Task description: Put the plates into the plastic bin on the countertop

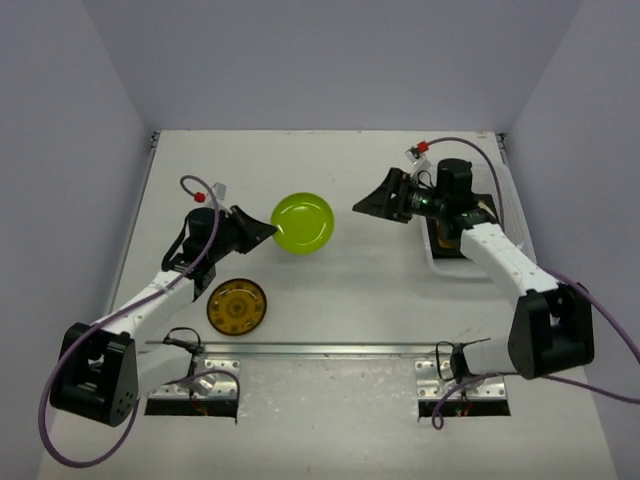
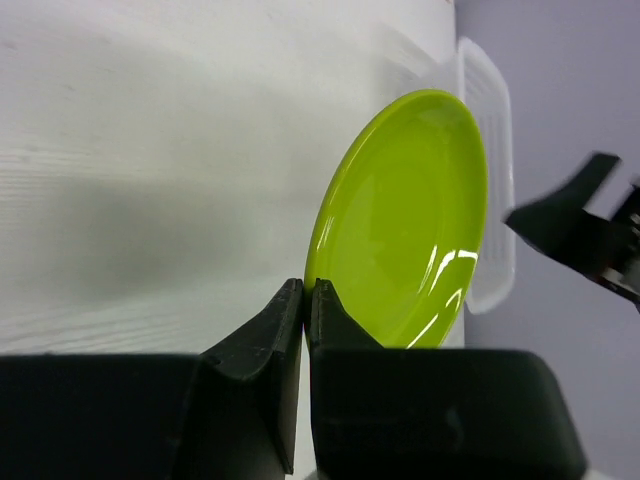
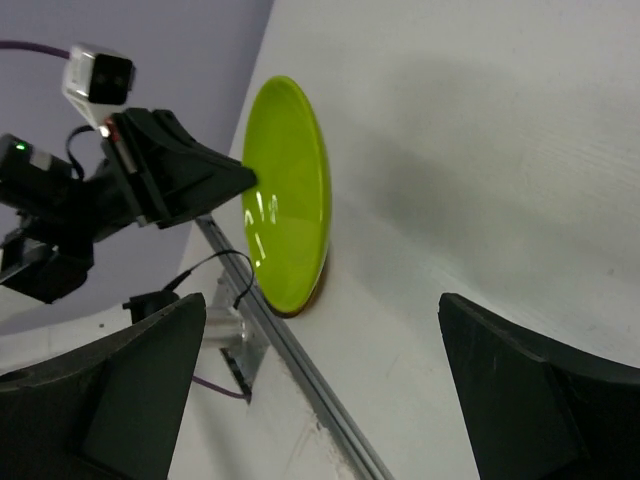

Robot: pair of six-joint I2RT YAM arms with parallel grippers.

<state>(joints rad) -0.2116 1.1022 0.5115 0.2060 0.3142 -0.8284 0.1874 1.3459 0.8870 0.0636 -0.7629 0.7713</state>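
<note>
My left gripper (image 1: pixel 262 232) is shut on the rim of a lime green plate (image 1: pixel 302 223) and holds it above the countertop (image 1: pixel 350 290); the plate also shows in the left wrist view (image 2: pixel 405 215) and the right wrist view (image 3: pixel 288 195). An amber-patterned plate (image 1: pixel 237 306) lies flat near the metal rail. My right gripper (image 1: pixel 372 203) is open and empty, raised to the right of the green plate and facing it. The plastic bin (image 1: pixel 445 250) sits at the right, mostly hidden under the right arm; its whitish rim shows in the left wrist view (image 2: pixel 492 180).
A metal rail (image 1: pixel 330 350) runs along the near side of the countertop. Grey walls close in the left, right and back. Purple cables loop around both arms.
</note>
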